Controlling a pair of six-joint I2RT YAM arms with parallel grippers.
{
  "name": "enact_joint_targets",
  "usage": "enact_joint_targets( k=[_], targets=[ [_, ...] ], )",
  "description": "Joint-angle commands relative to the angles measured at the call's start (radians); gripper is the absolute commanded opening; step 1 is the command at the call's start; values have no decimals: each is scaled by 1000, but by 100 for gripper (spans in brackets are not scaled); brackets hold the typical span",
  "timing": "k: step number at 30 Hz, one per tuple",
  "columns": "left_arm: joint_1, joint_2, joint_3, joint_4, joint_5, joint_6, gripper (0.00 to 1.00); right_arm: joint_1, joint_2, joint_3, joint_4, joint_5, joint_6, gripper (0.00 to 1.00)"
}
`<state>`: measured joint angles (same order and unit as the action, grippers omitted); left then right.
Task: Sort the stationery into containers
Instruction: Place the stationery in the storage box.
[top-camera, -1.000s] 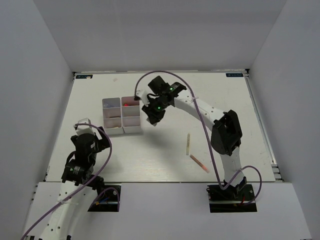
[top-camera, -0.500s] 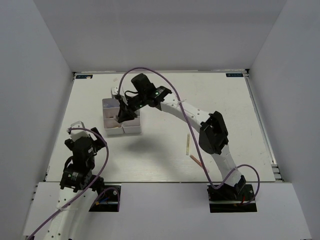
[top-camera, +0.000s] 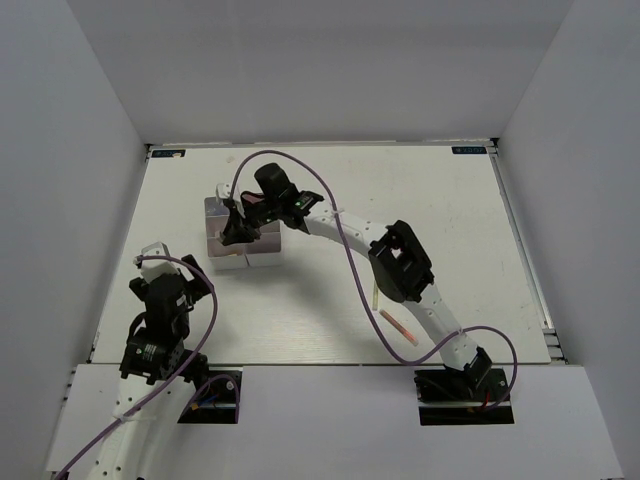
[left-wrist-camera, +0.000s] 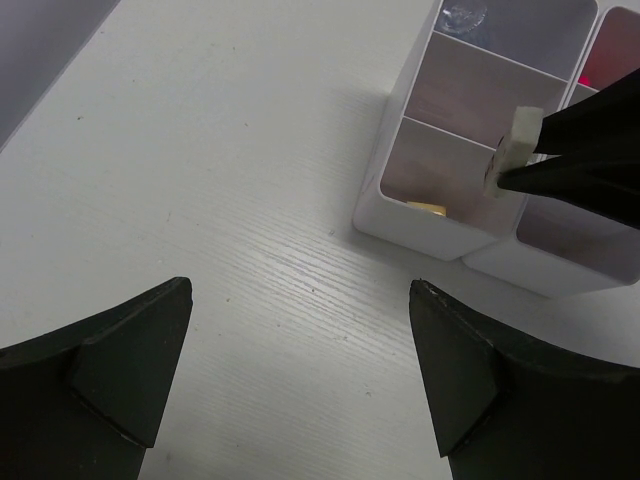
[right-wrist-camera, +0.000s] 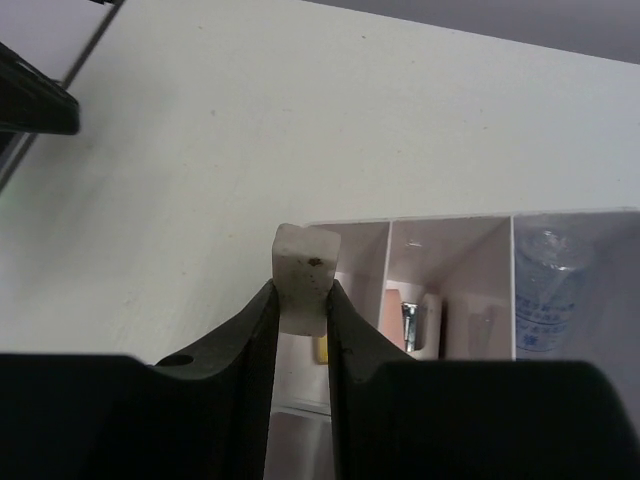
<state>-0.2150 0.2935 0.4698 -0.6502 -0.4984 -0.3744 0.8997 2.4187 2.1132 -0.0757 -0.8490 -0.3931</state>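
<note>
Right gripper (right-wrist-camera: 302, 292) swung leftward; eraser (right-wrist-camera: 306, 256) partly hidden.

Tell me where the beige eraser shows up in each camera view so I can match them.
Top external: too small to make out; look at the right claw, over the tray's left side.
Left wrist: upper right, the beige eraser pinched above the tray.
Right wrist: centre, eraser upright between the claw's fingers.
Shared landmark: the white divided tray.
</note>
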Motion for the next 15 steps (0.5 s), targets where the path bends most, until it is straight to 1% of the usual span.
enact_joint_targets(
  k=[1, 7, 12, 13, 14, 15],
  targets=[
    [6, 6, -5, 15, 3, 2, 100, -1, -21, -21, 114, 54, -46, 0],
    [5, 4, -3, 15, 6, 2, 100, 7, -41, -105, 131, 96, -131, 0],
    [5, 6, -2, 14, 3, 0, 100, 13, -50, -153, 146, 136, -148, 0],
    [5, 6, -3, 14, 6, 2, 100, 13, -56, -157, 146, 136, -147, 6],
    [3, 9, -2, 14, 8, 2, 100, 13, -56, -163, 149, 140, -148, 16],
    [6, 9, -5, 15, 9, 0, 100, 13, -82, -192, 155, 136, -150, 30]
  ],
)
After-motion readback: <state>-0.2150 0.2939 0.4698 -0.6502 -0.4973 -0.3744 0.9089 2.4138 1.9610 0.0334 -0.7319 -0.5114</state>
